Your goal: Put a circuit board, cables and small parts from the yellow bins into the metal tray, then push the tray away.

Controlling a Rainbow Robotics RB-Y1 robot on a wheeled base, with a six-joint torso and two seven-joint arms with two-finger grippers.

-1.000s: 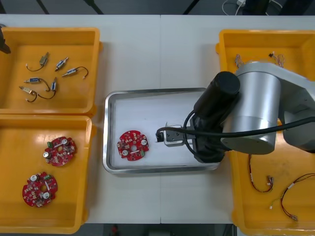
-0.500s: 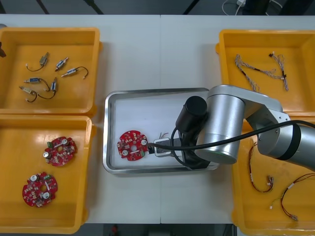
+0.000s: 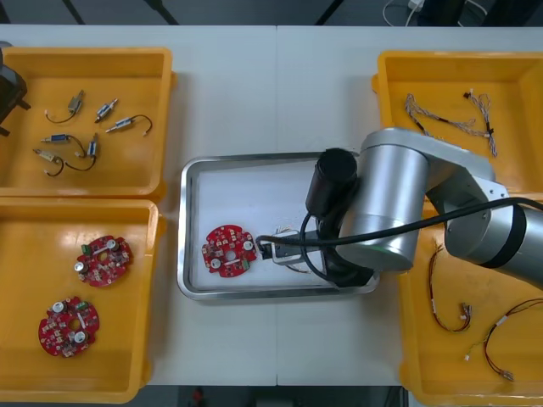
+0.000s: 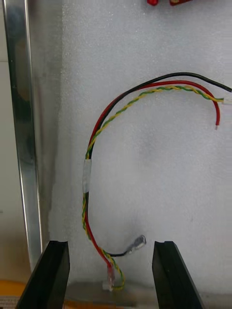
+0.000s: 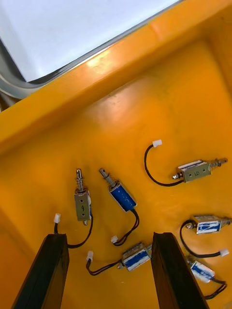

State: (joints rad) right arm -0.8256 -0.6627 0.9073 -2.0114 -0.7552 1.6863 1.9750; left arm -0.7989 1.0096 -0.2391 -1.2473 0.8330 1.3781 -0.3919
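My right gripper (image 3: 270, 249) hovers low over the metal tray (image 3: 254, 158), just right of a round red circuit board (image 3: 227, 251) lying on its white lining. In the right wrist view the gripper (image 4: 110, 270) is open, and a red and yellow cable (image 4: 104, 130) bundled with a black lead lies loose on the lining, curving out from between the fingers (image 4: 50, 275). My left gripper (image 5: 108, 270) hangs open above several small metal parts (image 5: 121, 195) with black leads in the upper left yellow bin (image 3: 161, 110). It shows at that bin's left edge (image 3: 8, 93).
The lower left bin (image 3: 144, 373) holds two more red circuit boards (image 3: 103, 259). Twisted cables (image 3: 450, 123) lie in the upper right bin, red and yellow cables (image 3: 475, 331) in the lower right one. My right arm covers the tray's right part.
The right gripper has opened and let the cable go onto the tray lining. The right arm came lower over the tray. The left arm has come lower.
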